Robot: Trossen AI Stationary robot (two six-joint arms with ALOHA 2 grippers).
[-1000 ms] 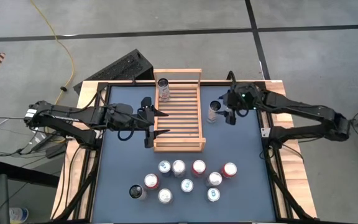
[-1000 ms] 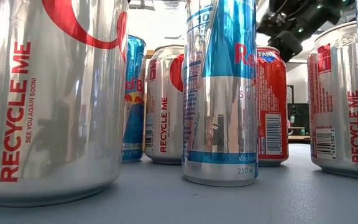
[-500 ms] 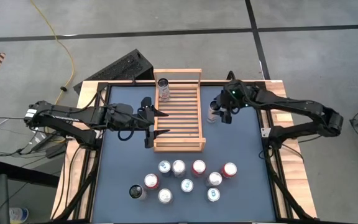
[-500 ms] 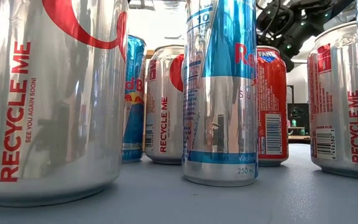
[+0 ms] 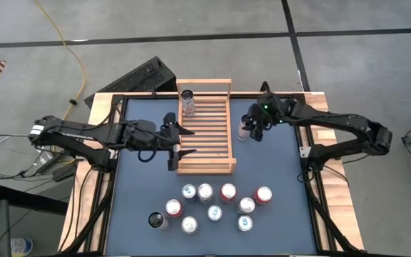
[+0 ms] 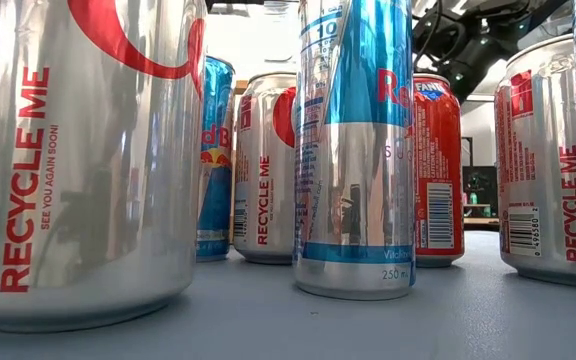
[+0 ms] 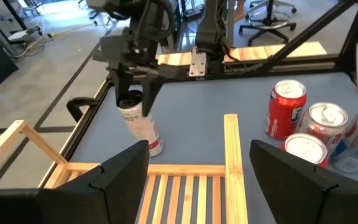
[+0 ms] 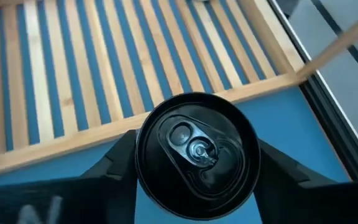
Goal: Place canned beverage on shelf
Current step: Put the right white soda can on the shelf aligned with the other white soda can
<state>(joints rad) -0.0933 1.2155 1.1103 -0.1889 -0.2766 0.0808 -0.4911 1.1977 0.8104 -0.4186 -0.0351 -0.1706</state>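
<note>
The shelf (image 5: 205, 128), a light-wood slatted rack, lies at the table's far middle with one can (image 5: 188, 102) standing in its far left corner. A dark-topped can (image 8: 196, 146) stands on the table by its base (image 7: 155, 148), just right of the shelf. My right gripper (image 8: 196, 163) is over it and shut on it. At the shelf's left rail my left gripper (image 7: 213, 186) hovers open with nothing between its fingers. My right gripper pinches the can's upper wall just below the rim (image 7: 131, 106) between its two fingers (image 8: 120, 163), one on each side. The fingers slant down from the table's right side. The can's base is on the table beside the shelf.
Several cans (image 5: 212, 203) stand grouped near the table's front edge and fill the low view (image 6: 353, 150). A dark keyboard-like object (image 5: 138, 77) lies beyond the far left corner. Bare tabletop (image 5: 277, 171) lies between the shelf and the can group.
My right gripper has gone down and toward the shelf, rolling its wrist, from beside the dark-topped can to over it, and has taken hold of it. The can stays at its place on the table.
</note>
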